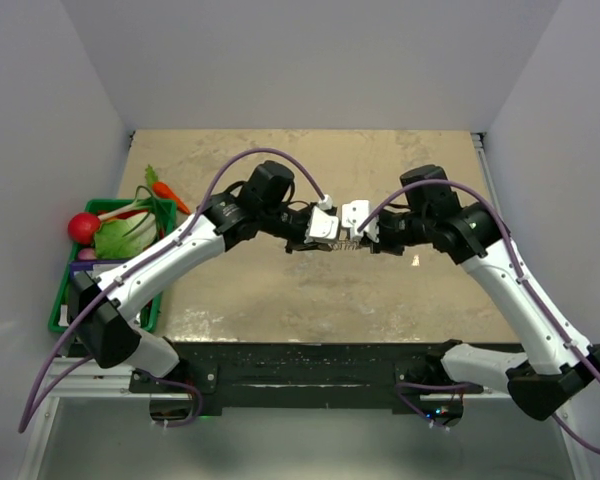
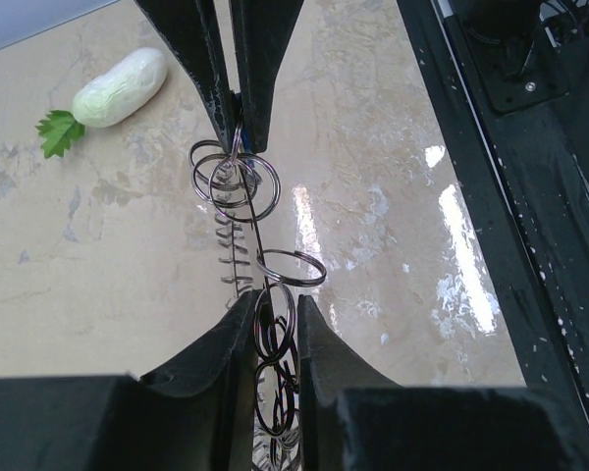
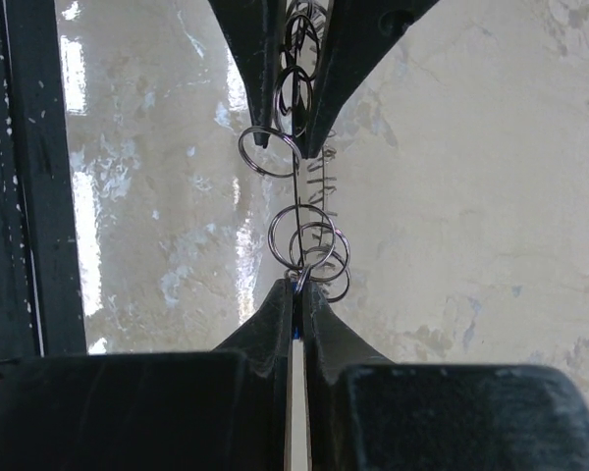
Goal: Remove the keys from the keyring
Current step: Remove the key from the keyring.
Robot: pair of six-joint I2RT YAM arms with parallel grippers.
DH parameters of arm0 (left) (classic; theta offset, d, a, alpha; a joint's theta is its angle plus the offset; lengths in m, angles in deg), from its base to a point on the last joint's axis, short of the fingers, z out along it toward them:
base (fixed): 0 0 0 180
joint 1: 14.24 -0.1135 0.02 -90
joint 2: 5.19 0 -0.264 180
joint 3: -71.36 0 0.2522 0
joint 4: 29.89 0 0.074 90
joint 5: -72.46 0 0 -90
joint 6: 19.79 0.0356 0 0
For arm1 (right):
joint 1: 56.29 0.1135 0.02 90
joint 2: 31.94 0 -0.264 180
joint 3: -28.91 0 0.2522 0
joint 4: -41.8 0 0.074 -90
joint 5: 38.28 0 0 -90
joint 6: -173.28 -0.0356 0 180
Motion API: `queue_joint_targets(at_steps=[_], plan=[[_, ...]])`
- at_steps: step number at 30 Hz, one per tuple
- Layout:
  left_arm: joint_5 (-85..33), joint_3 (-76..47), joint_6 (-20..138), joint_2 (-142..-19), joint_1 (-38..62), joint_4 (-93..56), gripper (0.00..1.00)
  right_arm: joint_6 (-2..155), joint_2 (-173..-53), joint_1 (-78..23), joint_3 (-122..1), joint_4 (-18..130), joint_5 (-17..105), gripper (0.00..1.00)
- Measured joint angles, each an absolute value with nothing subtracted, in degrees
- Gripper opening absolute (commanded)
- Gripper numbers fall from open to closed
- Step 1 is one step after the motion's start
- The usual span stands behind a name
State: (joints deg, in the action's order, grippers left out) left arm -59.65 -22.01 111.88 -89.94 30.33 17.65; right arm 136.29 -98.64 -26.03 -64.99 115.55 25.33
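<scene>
At right end effector point(image 3: 296, 285), key point(image 2: 238, 103) on keyring point(image 3: 309, 245)

The key point(image 2: 238, 101) shows only as a blue sliver, the rest hidden inside the right gripper point(image 3: 296, 287). The keyring point(image 2: 238, 179) runs off the left wrist view's bottom edge; from above it is too small to discern.
</scene>
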Motion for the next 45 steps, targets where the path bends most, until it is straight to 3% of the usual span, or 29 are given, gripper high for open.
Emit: queue_joint_targets(at_steps=[9, 21, 23, 30, 36, 40, 43, 45], plan=[[-62.19, -22.25, 112.38, -89.97, 30.09, 18.40, 0.00, 137.28, -92.06, -25.92, -58.72, 109.56, 23.60, 0.00], [-62.82, -22.69, 104.97, -89.92, 31.36, 14.09, 0.00, 143.44, -89.30, -26.12, -61.54, 116.69, 21.15, 0.05], [-61.62, -22.58, 102.04, -89.92, 31.80, 12.30, 0.00, 142.15, -88.30, -26.25, -61.21, 115.97, 21.79, 0.00], [-51.94, -22.16, 92.95, -89.92, 31.73, 6.18, 0.00, 129.98, -92.10, -25.79, -61.47, 109.23, 30.81, 0.00], [-47.74, -21.22, 87.16, -89.86, 30.84, 2.66, 0.00, 122.42, -96.23, -24.83, -65.49, 108.10, 33.46, 0.22], [-44.00, -21.20, 86.75, -89.75, 30.79, 1.98, 0.00, 119.84, -96.27, -23.39, -65.86, 108.82, 33.28, 0.44], [-42.54, -21.05, 86.72, -89.75, 30.92, 1.76, 0.00, 119.95, -95.53, -22.56, -65.41, 109.10, 30.97, 0.45], [-42.06, -20.72, 86.77, -89.70, 30.97, 1.65, 0.00, 120.14, -94.90, -22.16, -65.41, 109.39, 29.18, 0.39]])
